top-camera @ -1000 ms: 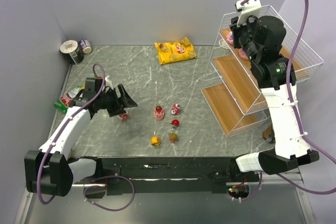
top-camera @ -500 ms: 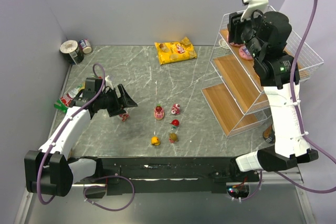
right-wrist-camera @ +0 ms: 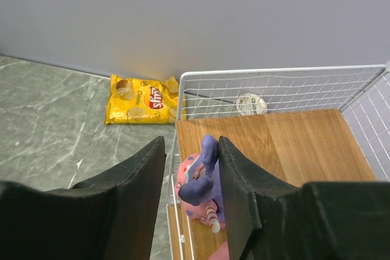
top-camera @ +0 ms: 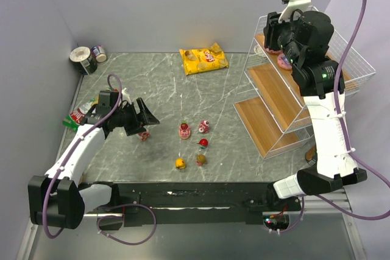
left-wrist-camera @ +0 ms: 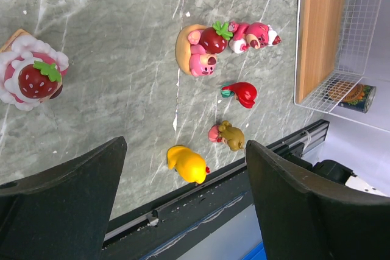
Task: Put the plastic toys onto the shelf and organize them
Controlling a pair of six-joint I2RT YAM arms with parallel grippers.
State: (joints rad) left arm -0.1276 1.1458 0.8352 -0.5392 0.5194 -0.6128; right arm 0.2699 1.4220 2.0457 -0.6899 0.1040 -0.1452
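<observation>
the right gripper (right-wrist-camera: 191, 147) is up over the shelf (top-camera: 281, 98), which stands at 2 o'clock on the table (top-camera: 122, 77). its jaws are partway apart with nothing clamped. seen straight down between them, a purple bunny (right-wrist-camera: 200, 184) on a pink donut base sits at the 9 o'clock edge of the top board (right-wrist-camera: 286, 144), close against the wire rim. a clear gap shows on one side of the bunny; on the other side i cannot tell whether the finger brushes its ear. another pink toy (top-camera: 284, 61) lies on the shelf just at 5 o'clock of the bunny. the left gripper (top-camera: 148, 122) is low over the marble at 9 o'clock, its jaws spread wide and empty. a strawberry cake toy (left-wrist-camera: 30, 80) sits just beside it. five more toys lie loose mid-table toward 6 o'clock: a pink bear with a strawberry (left-wrist-camera: 204, 50), a pink figure (left-wrist-camera: 253, 33) close beside it, a red cherry piece (left-wrist-camera: 241, 92), an olive piece (left-wrist-camera: 228, 135) and a yellow piece (left-wrist-camera: 187, 164). a yellow snack bag (top-camera: 204, 60) lies at 12 o'clock, and two cans (top-camera: 85, 59) stand in the 10 o'clock corner.
</observation>
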